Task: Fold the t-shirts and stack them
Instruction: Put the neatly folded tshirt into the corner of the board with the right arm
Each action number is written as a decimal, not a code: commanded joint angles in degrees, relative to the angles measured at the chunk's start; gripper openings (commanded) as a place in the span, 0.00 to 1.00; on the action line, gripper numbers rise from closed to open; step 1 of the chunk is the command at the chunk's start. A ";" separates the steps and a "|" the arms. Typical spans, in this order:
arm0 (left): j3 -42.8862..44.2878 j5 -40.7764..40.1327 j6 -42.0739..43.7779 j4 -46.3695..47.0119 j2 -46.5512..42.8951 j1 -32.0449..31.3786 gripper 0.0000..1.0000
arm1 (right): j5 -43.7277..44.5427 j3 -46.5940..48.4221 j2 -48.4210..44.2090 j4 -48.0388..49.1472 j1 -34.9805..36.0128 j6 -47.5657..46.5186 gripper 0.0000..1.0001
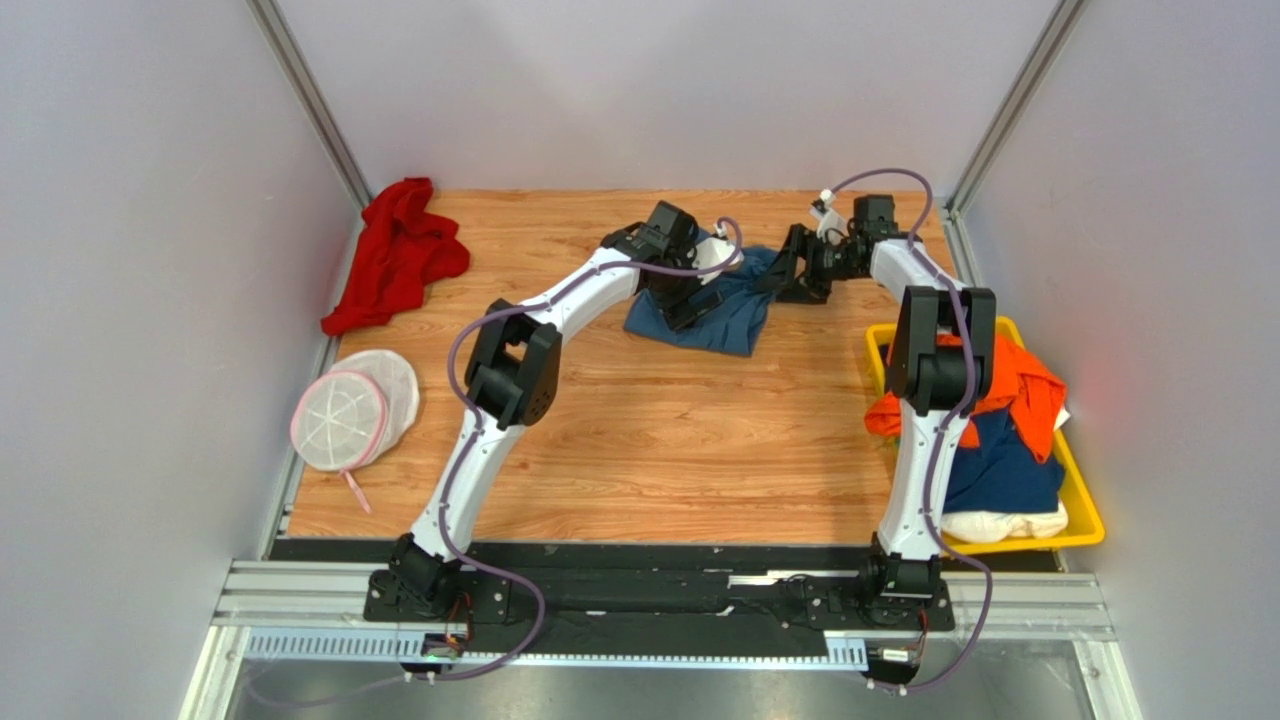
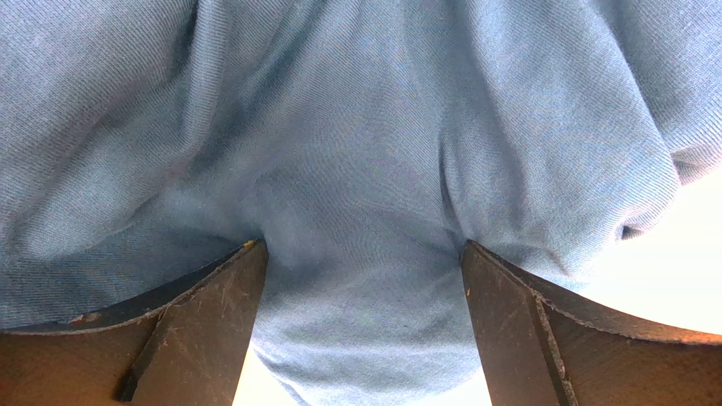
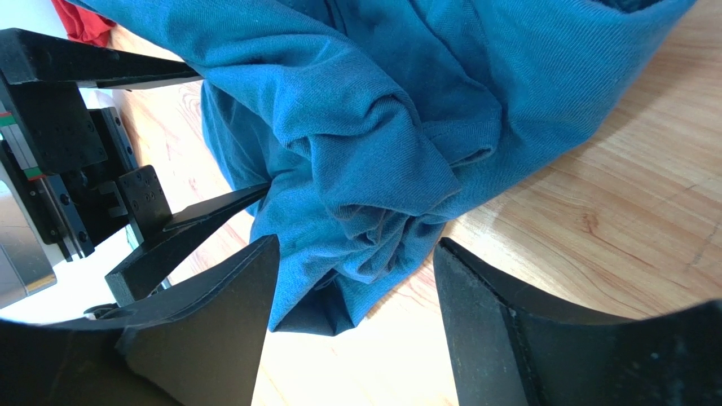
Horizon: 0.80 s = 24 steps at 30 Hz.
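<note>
Fingers (image 2: 191, 342) of the left gripper (image 2: 360, 338) are spread wide and released. They press down into the blue shirt (image 2: 356, 152), cloth bulges between them, nothing is pinched. Fingers (image 3: 508, 330) of the right gripper (image 3: 352, 334) are also apart, not clenched, straddling a bunched, twisted fold of the same shirt. The fold sits between them, brushing the finger on the left of that wrist view and just beside the other. The right wrist view also shows the left gripper's two black fingers at the left side, one along the shirt's upper edge, one touching the crumple lower down. In the top view the blue shirt lies crumpled and unfolded on the far middle of the table (image 1: 676, 435) with both grippers on it, the left gripper at its left part, the right gripper at its far right edge. Both arms reach out from the near edge and bend inward toward the shirt. A yellow bin (image 1: 1085, 518) sits at the table's right side, partly hidden by the right arm. In it an orange shirt (image 1: 1029, 383) is heaped at the far end, spilling over the rim, with a navy shirt (image 1: 999, 462) below it and a cream shirt (image 1: 1010, 524) at the near end. A red cloth (image 1: 394, 255) is bunched at the far left corner. A mesh disc (image 1: 353, 413), white with a pink rim, lies at the left edge, well apart from the blue shirt.
</note>
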 commanded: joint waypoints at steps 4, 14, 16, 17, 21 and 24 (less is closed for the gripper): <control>-1.45 -0.58 1.48 -1.94 -4.37 -0.79 0.94 | -0.62 -0.01 1.05 1.93 -0.22 0.02 0.74; -2.59 -0.84 1.92 -1.68 -4.99 -0.70 0.93 | 0.08 0.87 2.98 1.85 -0.22 0.81 0.89; -2.68 -0.67 1.66 -1.68 -5.16 -0.79 0.93 | 0.09 0.70 3.07 1.85 -0.14 0.90 0.89; -2.77 -0.41 1.66 -1.68 -5.34 -0.79 0.93 | 0.08 0.61 3.24 1.85 -0.22 1.07 0.89; -3.29 -0.05 1.04 -1.68 -5.69 -0.79 0.93 | 0.08 0.17 3.16 2.11 1.00 1.25 0.88; -3.56 0.04 0.87 -1.68 -6.04 -0.70 0.93 | 0.00 -0.71 2.98 2.72 2.41 1.86 0.88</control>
